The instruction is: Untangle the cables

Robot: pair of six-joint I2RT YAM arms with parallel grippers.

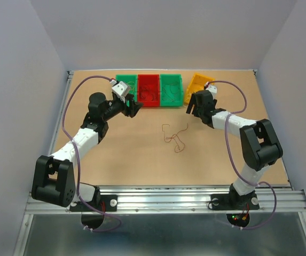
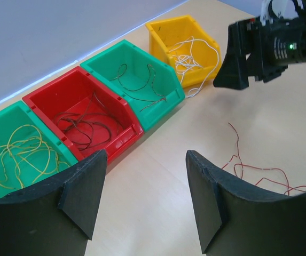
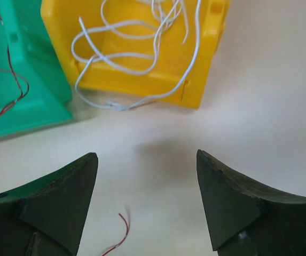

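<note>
The cables (image 1: 175,137) lie in a small loose tangle of thin reddish-brown loops on the bare table (image 1: 115,154). They are well in front of the yellow bin (image 1: 197,87) and a little to its left, and neither hand touches them.

The right hand (image 3: 146,154) hangs just in front of the yellow bin, between it and the tangle. Its fingers are spread apart with nothing between them. White wires (image 2: 195,50) fill the yellow bin and spill over its front wall, and one end rests on the table just below that wall.

Just left of the yellow bin stands a green bin (image 2: 166,104) holding a few dark and red wires. Next along is a red bin (image 2: 118,146) with dark wires. Farthest from the yellow bin is a second green bin (image 2: 48,140) with yellow wires. These three stand side by side in a row.

The left hand (image 2: 146,154) is well to the left of the yellow bin, in front of the red bin and the far green one. Its fingers are also parted and hold nothing.
</note>
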